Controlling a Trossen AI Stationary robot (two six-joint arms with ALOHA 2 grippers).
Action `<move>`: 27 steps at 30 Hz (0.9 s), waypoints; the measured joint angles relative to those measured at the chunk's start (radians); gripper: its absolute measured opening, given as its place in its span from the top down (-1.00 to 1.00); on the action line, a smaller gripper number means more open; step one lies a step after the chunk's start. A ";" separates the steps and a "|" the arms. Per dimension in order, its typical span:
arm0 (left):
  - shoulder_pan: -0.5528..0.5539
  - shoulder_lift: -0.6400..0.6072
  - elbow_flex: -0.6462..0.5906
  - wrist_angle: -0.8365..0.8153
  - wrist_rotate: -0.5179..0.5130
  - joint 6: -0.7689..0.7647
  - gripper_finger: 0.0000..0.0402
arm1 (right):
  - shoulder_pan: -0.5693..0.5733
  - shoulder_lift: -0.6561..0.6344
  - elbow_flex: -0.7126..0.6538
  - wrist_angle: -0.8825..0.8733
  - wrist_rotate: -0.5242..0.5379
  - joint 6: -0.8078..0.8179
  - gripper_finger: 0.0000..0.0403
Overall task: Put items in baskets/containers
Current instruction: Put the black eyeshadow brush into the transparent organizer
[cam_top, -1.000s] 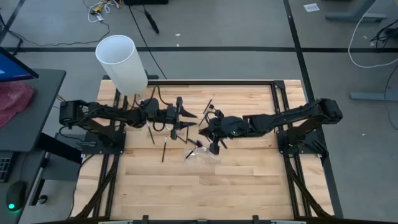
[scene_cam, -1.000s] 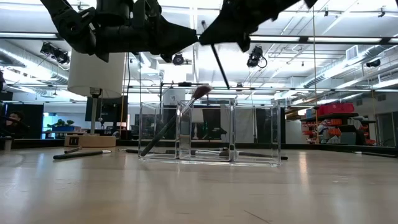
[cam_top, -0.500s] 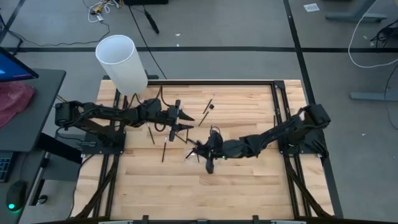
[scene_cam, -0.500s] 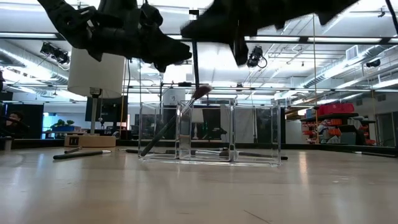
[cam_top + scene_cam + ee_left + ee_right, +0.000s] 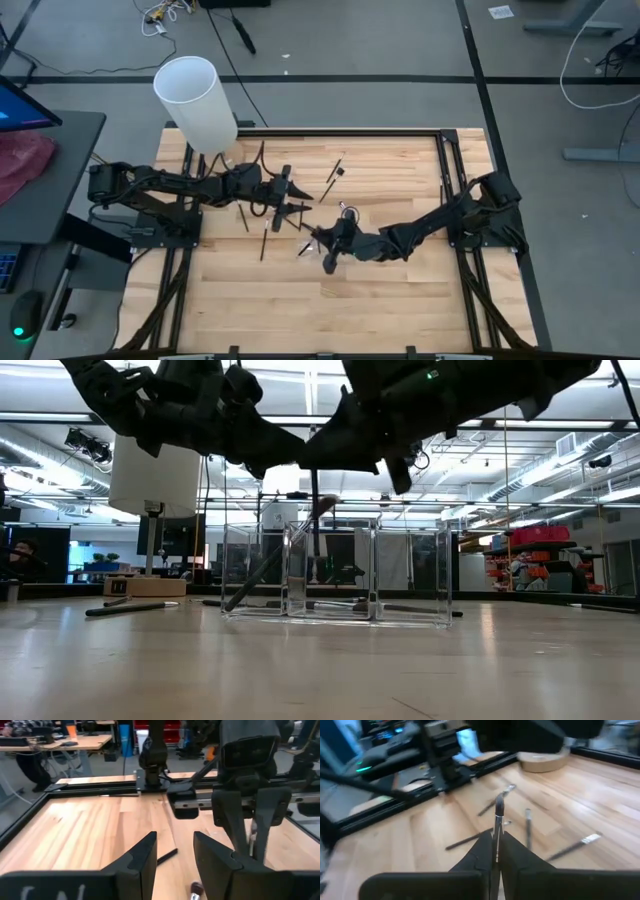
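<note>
Here we see our right gripper [image 5: 496, 851] clamped on a makeup brush [image 5: 497, 812] above the clear holder [image 5: 335, 570], left gripper [image 5: 172, 857] parted, empty, hovering nearby.

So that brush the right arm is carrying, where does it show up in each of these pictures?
High view: makeup brush hidden under the right gripper, below centre.
Low view: makeup brush hangs upright at centre, its end inside the clear holder.
Left wrist view: seen close by, between the other arm's fingers.
Right wrist view: centre, clamped upright.
Shared landmark: the right gripper.
</note>
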 joint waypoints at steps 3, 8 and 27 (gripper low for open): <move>0.000 0.000 0.000 0.000 -0.008 0.000 0.35 | 0.017 0.022 0.000 -0.007 0.086 0.073 0.94; 0.000 0.000 0.000 0.000 -0.008 0.003 0.35 | 0.021 0.083 0.000 -0.008 0.101 0.173 0.94; 0.000 0.000 0.000 0.000 -0.008 0.008 0.35 | 0.019 0.102 0.001 -0.023 0.093 0.189 0.65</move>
